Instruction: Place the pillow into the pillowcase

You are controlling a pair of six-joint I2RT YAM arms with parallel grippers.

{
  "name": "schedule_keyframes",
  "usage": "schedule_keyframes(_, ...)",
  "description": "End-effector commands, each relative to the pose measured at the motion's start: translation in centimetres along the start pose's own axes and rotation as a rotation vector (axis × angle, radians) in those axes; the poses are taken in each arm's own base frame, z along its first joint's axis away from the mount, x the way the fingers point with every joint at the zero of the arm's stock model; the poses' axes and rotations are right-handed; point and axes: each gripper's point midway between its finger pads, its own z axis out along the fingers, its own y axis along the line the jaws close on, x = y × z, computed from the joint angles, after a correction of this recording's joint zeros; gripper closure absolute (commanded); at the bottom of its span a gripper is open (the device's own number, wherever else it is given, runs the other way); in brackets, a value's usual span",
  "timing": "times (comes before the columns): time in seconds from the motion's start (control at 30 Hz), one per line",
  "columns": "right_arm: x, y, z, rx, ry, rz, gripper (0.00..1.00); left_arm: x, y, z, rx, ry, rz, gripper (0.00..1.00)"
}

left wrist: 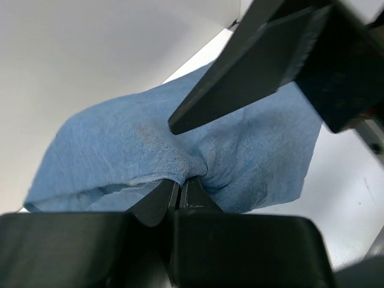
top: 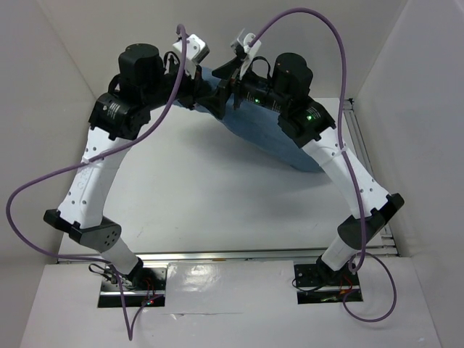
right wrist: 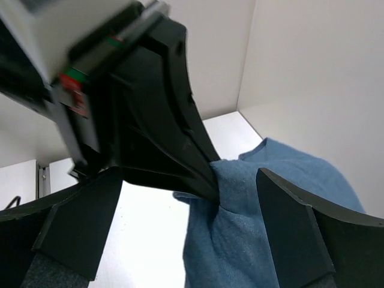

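The denim-blue pillowcase (top: 270,138) lies bunched at the far middle-right of the table, and its far-left end is lifted. My left gripper (top: 208,101) is shut on a fold of the pillowcase (left wrist: 252,150), with the cloth pinched between its fingertips (left wrist: 183,183). My right gripper (top: 227,87) is open. Its two fingers (right wrist: 288,228) straddle the left gripper's tips and the pinched cloth (right wrist: 240,240), and I cannot tell if they touch the cloth. One right finger (left wrist: 258,66) hangs over the cloth in the left wrist view. The pillow is out of view.
White enclosure walls (top: 406,109) stand close on the left, back and right. A metal rail (top: 359,138) runs along the table's right side. Purple cables (top: 319,22) loop above the arms. The bare white tabletop (top: 217,196) lies between the arms and the cloth.
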Motion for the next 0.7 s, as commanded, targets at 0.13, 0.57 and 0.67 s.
schedule_keyframes(0.13, -0.9, 0.4, -0.5, -0.010, -0.013, -0.027, 0.00, -8.8, -1.4, -5.2, 0.028, -0.276, 0.057, 1.00)
schedule_keyframes(0.57, -0.8, 0.4, -0.3, -0.018, -0.031, -0.046, 0.59, -10.5, -3.0, -7.7, 0.086, -0.335, 0.056, 1.00)
schedule_keyframes(0.67, -0.5, 0.0, 0.0, -0.004, -0.034, -0.047, 0.99, -10.4, -3.1, -8.0, 0.086, -0.335, 0.056, 1.00)
